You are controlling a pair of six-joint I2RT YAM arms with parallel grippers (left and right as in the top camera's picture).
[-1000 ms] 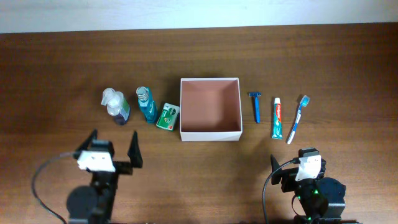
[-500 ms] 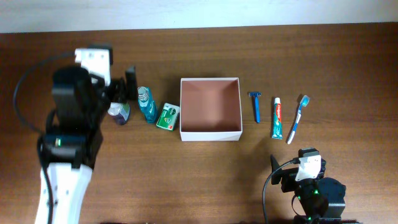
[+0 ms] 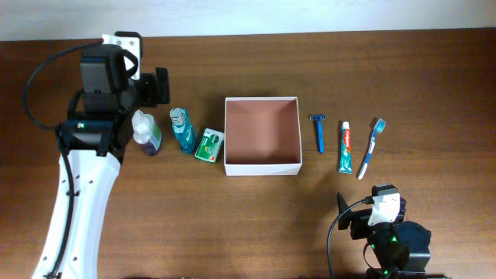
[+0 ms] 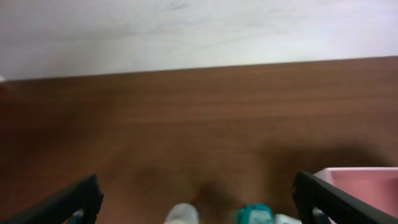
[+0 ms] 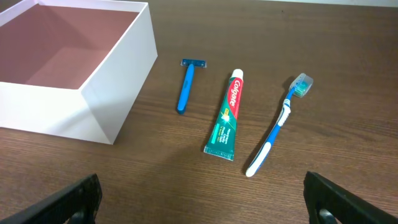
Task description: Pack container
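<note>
The square, shallow white cardboard container [image 3: 262, 167], pinkish-brown inside, is found at the middle of the brown wooden table [image 3: 256, 225]. Just beside its left wall a small green packet [image 3: 208, 145] is laid, then a teal mouthwash bottle [image 3: 183, 130] and a white-capped pump bottle of purple liquid [image 3: 145, 133]. A strip of bare wood is left between its right wall and a blue razor [image 3: 318, 133]. A red, white and green toothpaste tube [image 3: 346, 147] and a blue-and-white toothbrush [image 3: 370, 149] are laid farther right. Broad bare wood is seen before and behind the container. The left gripper [image 4: 195, 183] is held over the bottles, towards the pale wall [image 4: 186, 31] at the table's far edge, its jaws spread wide. The right gripper [image 5: 202, 183] is seen low near the front edge, jaws likewise spread wide.
</note>
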